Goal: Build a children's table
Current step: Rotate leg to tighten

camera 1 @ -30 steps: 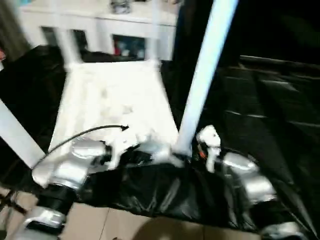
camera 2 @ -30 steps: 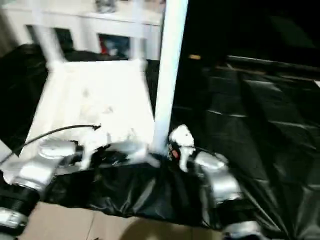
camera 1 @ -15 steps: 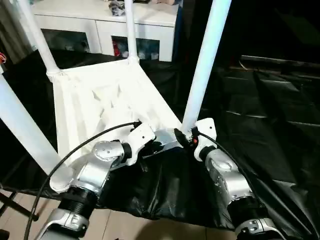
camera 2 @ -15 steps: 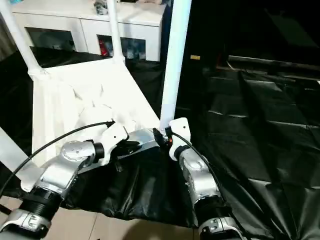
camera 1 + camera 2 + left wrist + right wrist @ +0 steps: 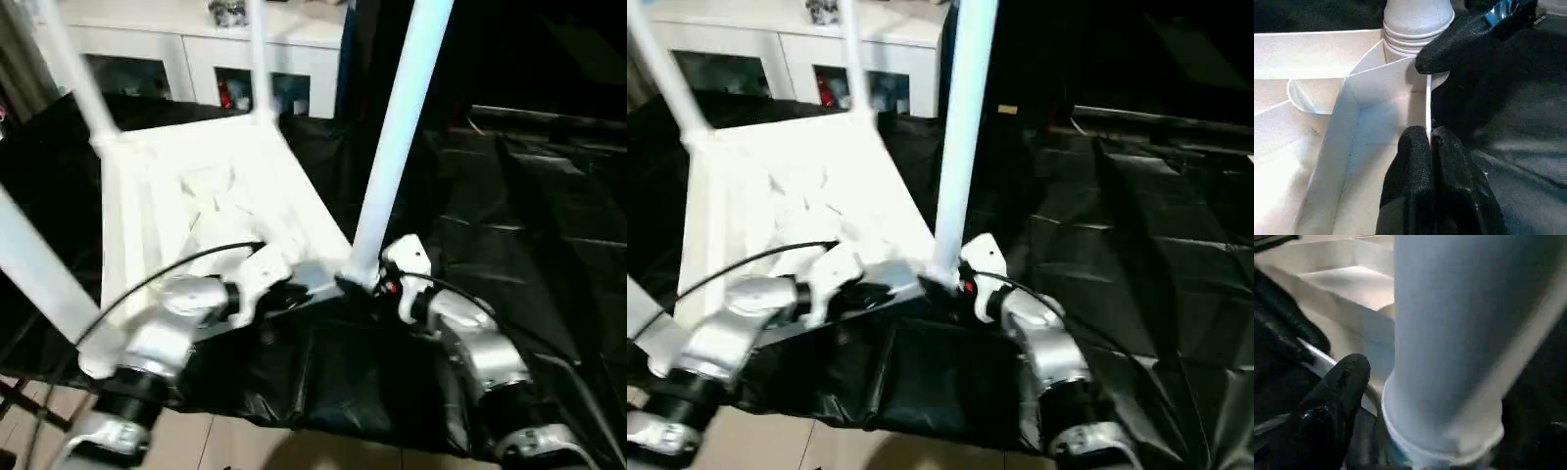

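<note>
The children's table (image 5: 196, 196) lies upside down on the black sheet, ribbed underside up, with white legs standing in its corner sockets. My left gripper (image 5: 1430, 139) is shut on the thin near rim (image 5: 1427, 103), close to the near-right corner. My right gripper (image 5: 364, 287) is at the base of the near-right leg (image 5: 397, 147). It is open, and one black finger (image 5: 1337, 396) stands just clear of the leg's collar (image 5: 1440, 435). Its other finger is hidden behind the leg.
A white cabinet with glass doors (image 5: 186, 59) stands behind the work. The wrinkled black sheet (image 5: 529, 225) stretches away to the right. Tiled floor (image 5: 245, 441) shows below the table's near edge. A black cable (image 5: 167, 269) arcs over my left forearm.
The whole picture has shaken and shifted with the camera. My left gripper keeps its pinch on the rim. The right gripper stays at the leg's base, its forearm a little further right.
</note>
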### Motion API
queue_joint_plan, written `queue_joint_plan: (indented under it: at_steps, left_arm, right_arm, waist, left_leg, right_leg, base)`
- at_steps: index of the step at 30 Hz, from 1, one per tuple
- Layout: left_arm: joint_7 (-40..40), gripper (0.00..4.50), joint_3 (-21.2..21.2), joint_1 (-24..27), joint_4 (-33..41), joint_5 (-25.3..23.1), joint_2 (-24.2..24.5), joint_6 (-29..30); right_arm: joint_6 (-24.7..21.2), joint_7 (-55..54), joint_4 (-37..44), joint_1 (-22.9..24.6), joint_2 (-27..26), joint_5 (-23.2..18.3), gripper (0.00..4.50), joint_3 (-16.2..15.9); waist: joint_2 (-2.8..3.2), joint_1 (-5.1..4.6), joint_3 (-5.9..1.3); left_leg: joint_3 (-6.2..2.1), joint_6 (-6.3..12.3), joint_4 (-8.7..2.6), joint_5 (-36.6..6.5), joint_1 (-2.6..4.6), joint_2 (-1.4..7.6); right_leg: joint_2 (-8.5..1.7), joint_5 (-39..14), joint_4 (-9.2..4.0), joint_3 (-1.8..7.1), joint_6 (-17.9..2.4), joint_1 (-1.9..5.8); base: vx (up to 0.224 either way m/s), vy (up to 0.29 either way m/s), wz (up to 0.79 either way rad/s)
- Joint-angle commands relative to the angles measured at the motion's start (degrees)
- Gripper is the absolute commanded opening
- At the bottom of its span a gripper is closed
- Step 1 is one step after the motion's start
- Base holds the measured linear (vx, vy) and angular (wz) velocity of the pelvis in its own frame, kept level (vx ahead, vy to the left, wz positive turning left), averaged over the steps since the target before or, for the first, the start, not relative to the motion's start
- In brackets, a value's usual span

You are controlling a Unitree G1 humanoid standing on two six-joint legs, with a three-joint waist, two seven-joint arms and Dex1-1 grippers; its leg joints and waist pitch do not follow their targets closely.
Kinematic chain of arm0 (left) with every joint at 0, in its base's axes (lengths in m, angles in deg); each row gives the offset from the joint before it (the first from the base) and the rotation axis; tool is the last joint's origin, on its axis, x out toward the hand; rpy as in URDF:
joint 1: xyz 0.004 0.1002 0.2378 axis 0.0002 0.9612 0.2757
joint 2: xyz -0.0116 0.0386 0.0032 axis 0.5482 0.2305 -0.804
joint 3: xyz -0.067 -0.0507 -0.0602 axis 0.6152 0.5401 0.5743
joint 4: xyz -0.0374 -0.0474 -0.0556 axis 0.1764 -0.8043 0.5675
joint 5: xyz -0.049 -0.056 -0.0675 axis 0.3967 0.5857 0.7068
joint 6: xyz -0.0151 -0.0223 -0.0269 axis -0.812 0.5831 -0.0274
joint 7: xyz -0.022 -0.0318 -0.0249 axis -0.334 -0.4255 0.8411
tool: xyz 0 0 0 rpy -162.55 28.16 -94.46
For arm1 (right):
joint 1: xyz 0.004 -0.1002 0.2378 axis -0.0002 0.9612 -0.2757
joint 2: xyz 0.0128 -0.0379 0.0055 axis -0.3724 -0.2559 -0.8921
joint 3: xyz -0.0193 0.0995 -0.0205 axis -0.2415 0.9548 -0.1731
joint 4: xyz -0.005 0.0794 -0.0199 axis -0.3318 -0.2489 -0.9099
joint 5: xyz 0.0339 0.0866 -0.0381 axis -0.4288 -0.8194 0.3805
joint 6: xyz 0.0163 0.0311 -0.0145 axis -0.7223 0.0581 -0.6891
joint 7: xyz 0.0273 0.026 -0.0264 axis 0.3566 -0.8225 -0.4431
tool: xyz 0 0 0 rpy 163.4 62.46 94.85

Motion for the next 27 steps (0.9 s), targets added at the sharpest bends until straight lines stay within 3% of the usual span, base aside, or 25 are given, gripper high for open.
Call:
queue_joint_plan:
  at_steps: [1,3,4,9,21,27]
  left_arm:
    - [3.6,0.0,-2.9,0.0,-1.0,1.1,-0.4,-1.4]
    - [6.2,0.0,-2.8,-0.4,-1.4,1.9,0.8,-1.8]
    - [7.2,0.0,-2.8,-0.6,-1.7,2.1,1.2,-2.0]
    - [11.5,0.0,-3.2,-1.4,-2.4,3.5,3.1,-2.2]
    - [17.5,0.0,-3.0,-3.1,-4.7,4.8,5.7,-3.3]
    - [16.9,0.0,-2.7,-2.9,-5.2,5.3,5.4,-3.3]
  right_arm:
    - [-0.8,7.6,1.4,0.8,-0.2,-1.0,3.92,-5.9]
    - [-0.9,11.6,2.5,1.1,1.4,-1.6,3.92,-6.9]
    - [-1.0,13.3,3.0,1.3,2.1,-1.9,3.92,-7.3]
    - [-3.1,20.5,5.1,1.6,4.9,-3.2,3.92,-9.2]
    - [-4.3,26.9,6.5,0.8,7.6,-4.0,2.91,-10.1]
    - [-4.8,27.0,7.0,1.7,7.2,-4.2,2.73,-10.2]
  waist:
    - [-0.14,-0.03,-2.3]
    - [-0.12,0.15,-2.32]
    - [-0.4,0.13,-2.33]
    - [-0.4,0.62,-2.31]
    - [-0.53,1.3,-2.42]
    - [-0.59,1.42,-2.46]
  left_leg:
    - [-0.33,2.68,-3.25,-11.4,-0.25,1.88]
    - [-0.29,3.13,-3.13,-11.0,-0.23,1.82]
    - [-0.26,3.36,-3.12,-10.8,-0.32,1.81]
    - [-0.23,3.51,-3.08,-10.2,-0.4,1.99]
    - [-0.14,3.22,-2.93,-9.3,-0.3,1.99]
    - [-0.18,2.89,-2.92,-9.0,-0.29,1.97]
  right_leg:
    - [-4.64,-11.5,-4.76,3.19,-9.2,2.13]
    - [-4.56,-9.5,-4.5,3.19,-9.9,2.22]
    - [-4.5,-9.2,-4.47,3.16,-9.9,2.34]
    - [-4.64,-9.5,-4.31,3.06,-10.0,2.42]
    - [-4.61,-8.0,-4.02,3.0,-10.6,2.41]
    - [-4.68,-7.7,-3.94,3.01,-10.7,2.48]
  base:
    - [0.0,0.0,0.0]
    - [0.0,0.0,0.0]
    - [0.0,0.0,0.0]
    - [0.0,0.0,0.0]
    - [0.0,0.0,0.0]
    - [0.0,0.0,0.0]
